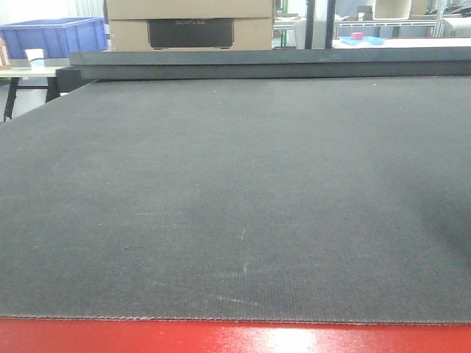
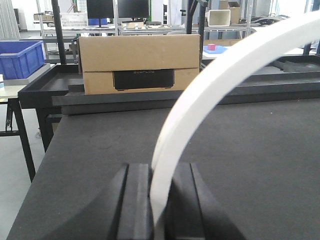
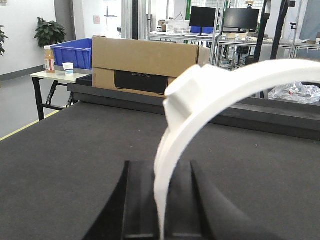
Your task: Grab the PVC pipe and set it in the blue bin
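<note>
The pipe (image 2: 225, 60) is white and curved. In the left wrist view it arcs from bottom centre to the upper right edge. In the right wrist view a similar white arc carries a blocky fitting (image 3: 192, 92). The blue bin (image 1: 51, 35) stands upright and open-topped, at the frame's upper left.

Dark felt-covered table (image 1: 235, 206); cardboard box (image 1: 190, 26) seemingly rests at far edge.

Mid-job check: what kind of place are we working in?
Likely a lab or workshop: monitors in the background, a blue bin, and a cardboard box beyond the dark work mat.
</note>
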Motion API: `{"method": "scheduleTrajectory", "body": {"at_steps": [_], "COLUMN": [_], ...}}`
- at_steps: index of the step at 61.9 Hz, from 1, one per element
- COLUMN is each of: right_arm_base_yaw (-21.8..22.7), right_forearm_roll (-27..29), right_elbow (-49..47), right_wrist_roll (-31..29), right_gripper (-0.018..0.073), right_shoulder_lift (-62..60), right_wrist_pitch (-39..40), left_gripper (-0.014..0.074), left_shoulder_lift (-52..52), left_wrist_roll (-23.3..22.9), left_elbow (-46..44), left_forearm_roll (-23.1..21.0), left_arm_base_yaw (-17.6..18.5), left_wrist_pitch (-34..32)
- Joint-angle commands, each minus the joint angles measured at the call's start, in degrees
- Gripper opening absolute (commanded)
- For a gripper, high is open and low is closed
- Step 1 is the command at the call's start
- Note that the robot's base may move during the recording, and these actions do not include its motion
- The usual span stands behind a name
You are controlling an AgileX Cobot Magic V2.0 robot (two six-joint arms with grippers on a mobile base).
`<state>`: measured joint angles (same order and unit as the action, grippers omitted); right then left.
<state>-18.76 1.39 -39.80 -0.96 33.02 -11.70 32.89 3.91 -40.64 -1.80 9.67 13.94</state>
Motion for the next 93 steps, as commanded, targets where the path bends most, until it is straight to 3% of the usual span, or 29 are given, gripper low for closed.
{"method": "scheduleTrajectory", "body": {"at_steps": [1, 93], "right_arm_base_yaw": [-0.1, -0.1], "right_forearm_roll": [-0.6, -0.6], "right_elbow": [0.1, 0.1], "right_wrist_roll": [-0.3, -0.3], "right_gripper": [-0.0154, -0.0154], "right_shoulder_lift": [-0.4, -0.4], "right_wrist_pitch": [1.5, 1.7], "left_gripper": [-0.0111, -0.0111], "left_shoulder_lift": [-0.3, -0.3], "left_wrist_roll": [0.0, 0.0], "left_elbow": [0.0, 0.0], "left_forearm_roll": [-0.4, -0.4], "left_arm_base_yaw": [0.3, 0.3], "left_wrist_pitch": [-1.6, -1.6]}}
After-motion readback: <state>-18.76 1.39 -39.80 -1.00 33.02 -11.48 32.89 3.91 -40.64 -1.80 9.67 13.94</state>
